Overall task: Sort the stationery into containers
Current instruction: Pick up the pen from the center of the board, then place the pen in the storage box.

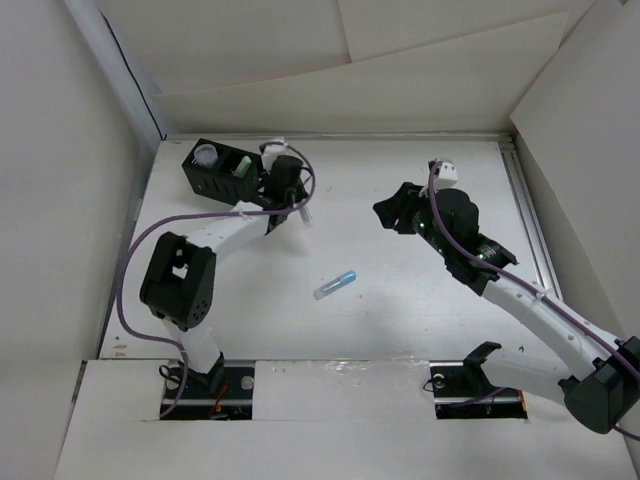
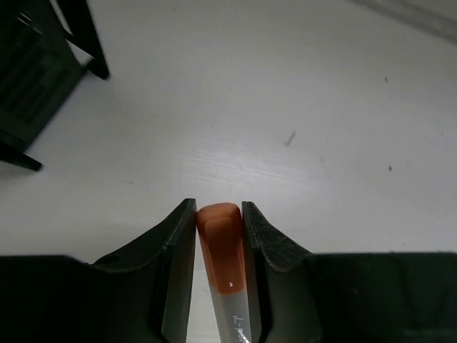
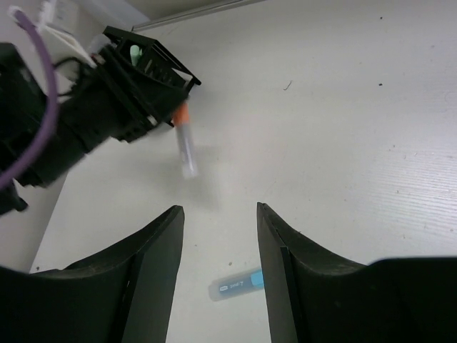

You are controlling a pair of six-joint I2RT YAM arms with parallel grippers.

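Left tool: its 2 fingers are closed to a narrow gap on the cap end of the orange highlighter, pressing it from both sides.
Orange highlighter: the orange cap sits between the fingers and the pale barrel sticks out beyond them, as the right wrist view shows. Whether its free end touches the surface I cannot tell.
Left tool's place: near the far left corner of the surface, just beside the organiser on the side facing the middle.
Right tool: partly open with nothing between its fingers, hanging above the surface right of the middle, well apart from the organiser.
Blue highlighter: lying flat and slanted near the middle of the surface, alone, between the 2 arms and closer to the near edge than either tool.
Organiser: black mesh box in the far left corner, turned at an angle to the edges.
Green highlighter: standing in the compartment nearest the left tool.
Roll: a pale round roll in the compartment nearest the far left corner.
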